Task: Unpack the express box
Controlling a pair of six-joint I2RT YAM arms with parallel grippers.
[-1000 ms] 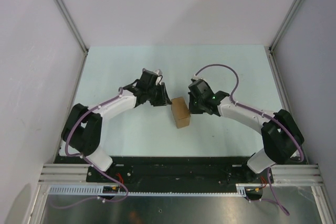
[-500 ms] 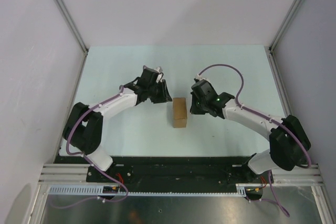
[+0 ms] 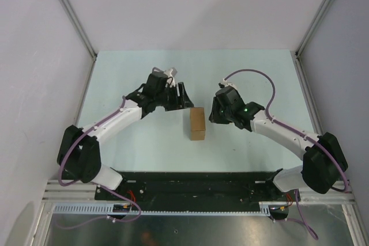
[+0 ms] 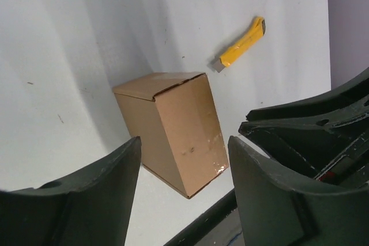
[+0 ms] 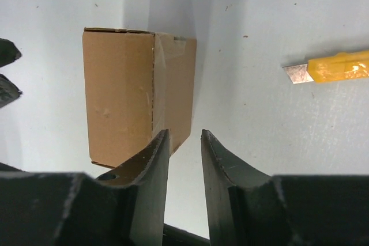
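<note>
The express box [image 3: 197, 124] is a small brown cardboard box with its flaps shut, standing on the pale table between my two arms. In the left wrist view the express box [image 4: 173, 128] lies just beyond my left gripper [image 4: 184, 148], which is open and holds nothing. My left gripper [image 3: 183, 99] sits up and to the left of the box, clear of it. My right gripper [image 5: 184, 136] is open by a narrow gap with nothing in it, and its left finger overlaps the near corner of the express box [image 5: 124, 93]. My right gripper [image 3: 213, 113] is close to the box's right side.
A yellow utility knife [image 5: 334, 67] with its blade out lies on the table beyond the box, to the right. The same yellow utility knife [image 4: 242, 44] shows far behind the box in the left wrist view. Grey walls close in the table on three sides.
Both grippers have opened and drawn back from the box. The left one has moved up and away. The box, skewed a second ago, now stands square to the table edge.
</note>
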